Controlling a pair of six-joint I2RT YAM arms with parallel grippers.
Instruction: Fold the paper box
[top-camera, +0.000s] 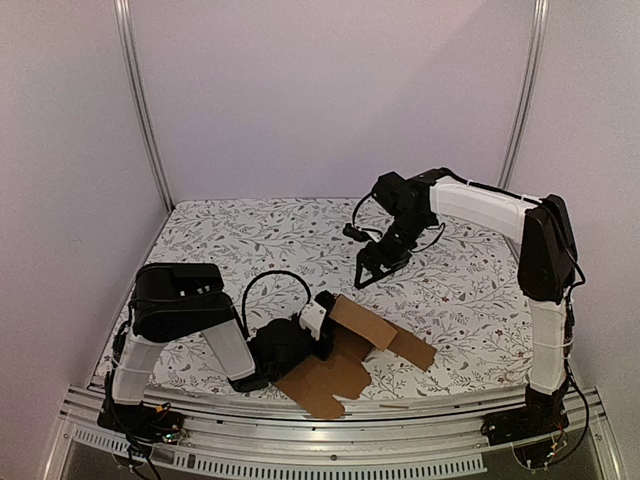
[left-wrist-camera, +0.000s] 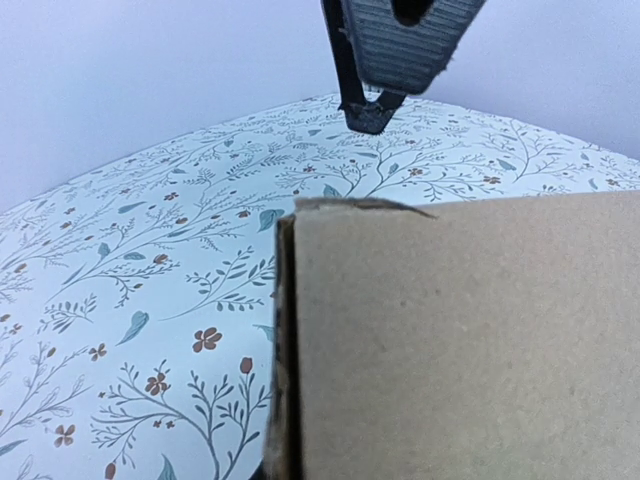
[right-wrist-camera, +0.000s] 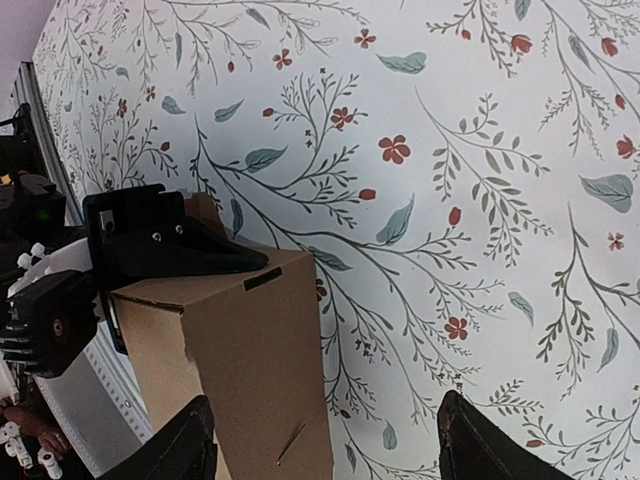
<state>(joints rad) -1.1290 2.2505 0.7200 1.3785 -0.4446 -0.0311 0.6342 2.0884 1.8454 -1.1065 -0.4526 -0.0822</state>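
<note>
Paper box, brown, partly flat on floral counter, lower centre of frame. Left fingers clamp raised panel. Right fingers spread open, hovering right of centre.

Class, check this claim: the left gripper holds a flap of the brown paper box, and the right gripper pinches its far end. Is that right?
No. The left gripper does hold the paper box, but the right gripper hangs open above the floral cloth, apart from the box, as the top external view shows.
</note>
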